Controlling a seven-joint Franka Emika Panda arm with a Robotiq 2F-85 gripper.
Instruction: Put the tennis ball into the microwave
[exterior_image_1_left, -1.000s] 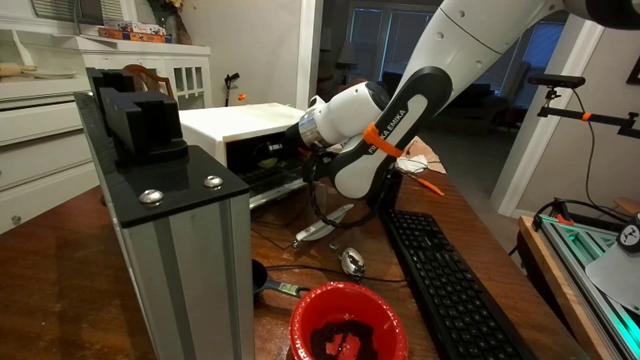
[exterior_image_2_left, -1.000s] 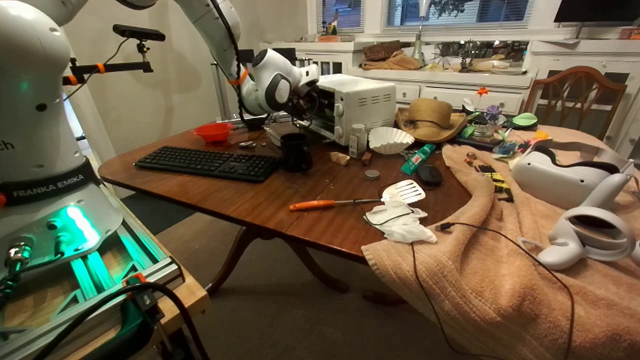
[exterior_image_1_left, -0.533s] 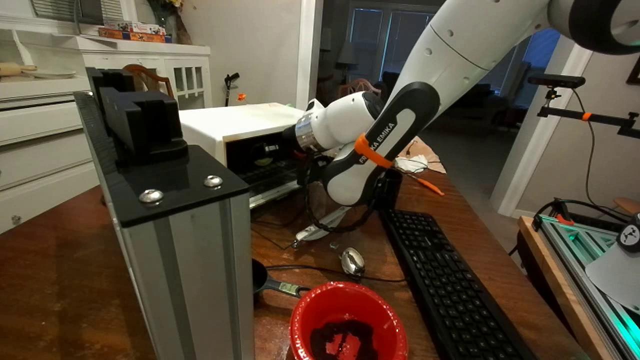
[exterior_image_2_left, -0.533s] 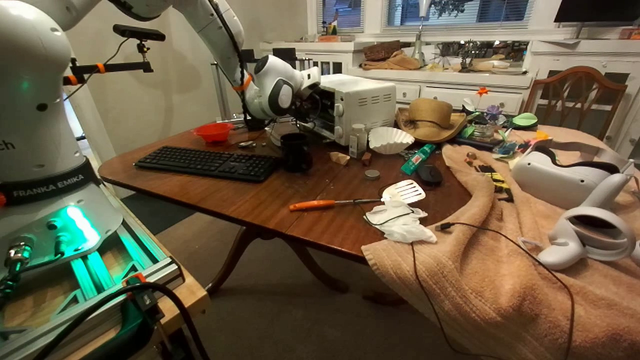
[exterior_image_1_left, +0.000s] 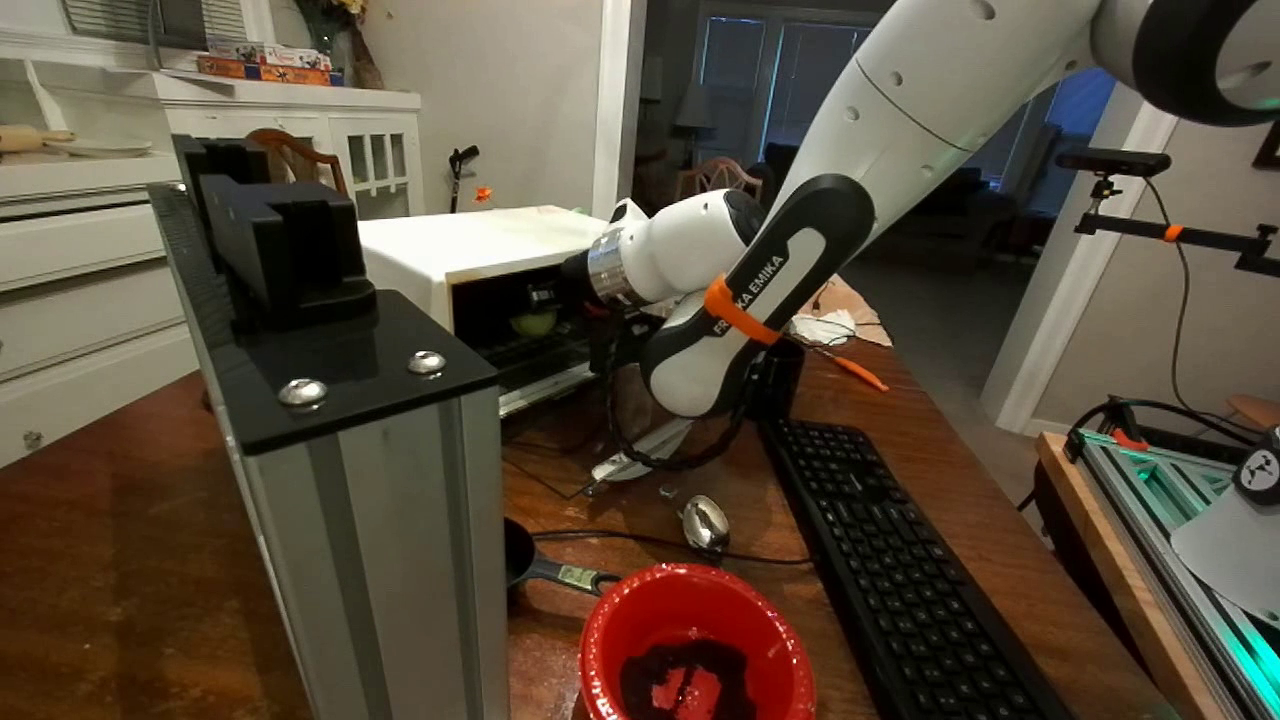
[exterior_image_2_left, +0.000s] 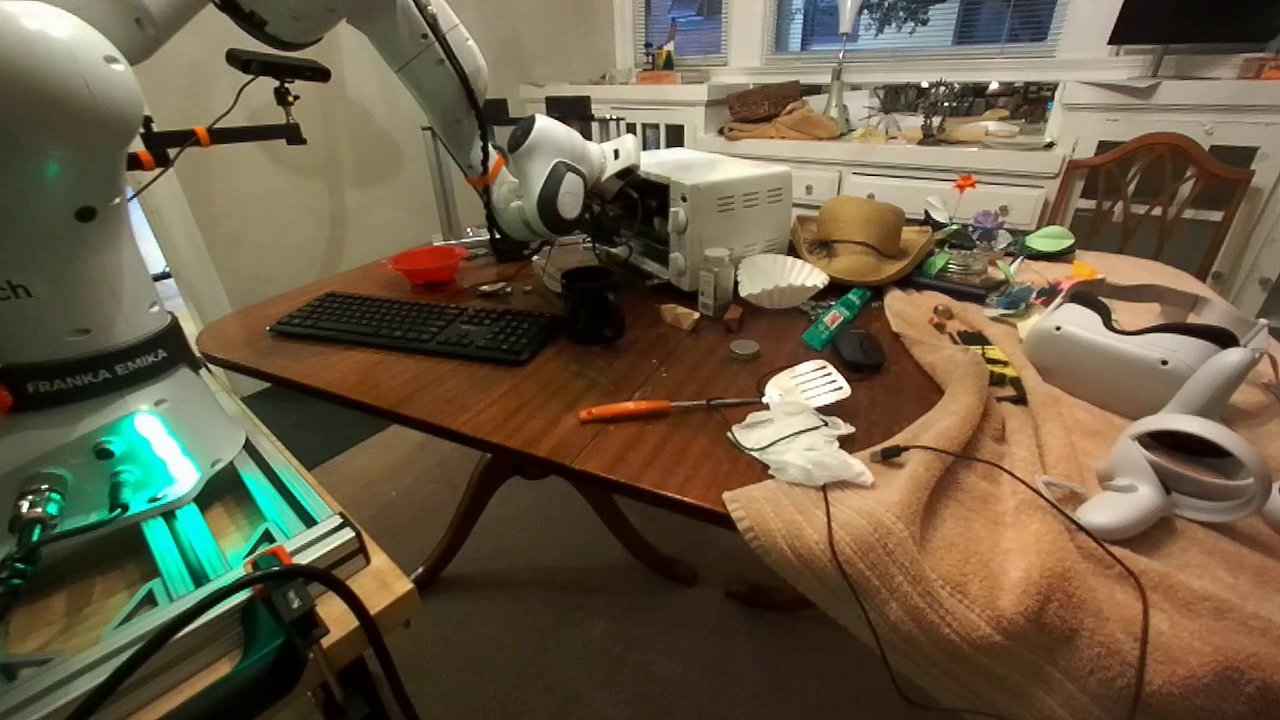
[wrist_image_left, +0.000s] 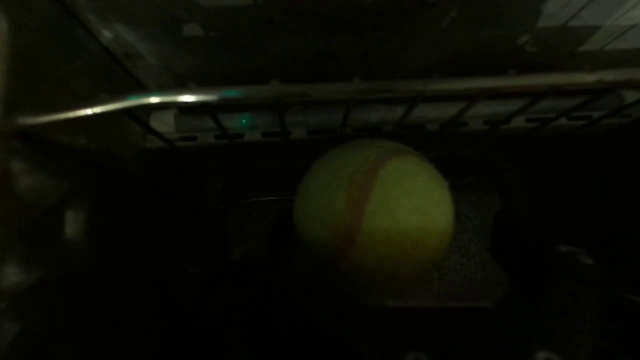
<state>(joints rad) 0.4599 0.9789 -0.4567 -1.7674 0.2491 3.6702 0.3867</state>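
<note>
The microwave (exterior_image_1_left: 490, 240) is a white box with a dark cavity, its front open, seen in both exterior views. Inside it lies the tennis ball (wrist_image_left: 375, 210), yellow-green with a reddish stripe, dim in the wrist view; an exterior view shows the tennis ball (exterior_image_1_left: 534, 322) low in the cavity under the gripper's end. My gripper (wrist_image_left: 387, 240) reaches into the cavity around the ball. Dark finger outlines stand wide on either side, with a gap between the ball and the right-hand finger, so it looks open. The left-hand finger is nearly lost in shadow.
A wire rack bar (wrist_image_left: 320, 92) crosses the cavity near the ball. A grey metal column (exterior_image_1_left: 380, 560) stands before the microwave. A red bowl (exterior_image_1_left: 700, 640), a keyboard (exterior_image_1_left: 900, 560), a black mug (exterior_image_2_left: 592, 305) and a small bottle (exterior_image_2_left: 715, 280) are on the table.
My arm has lowered at the elbow, and the wrist has shifted slightly further into the microwave. The ball now shows more fully below the gripper, whose fingers have come away from it.
</note>
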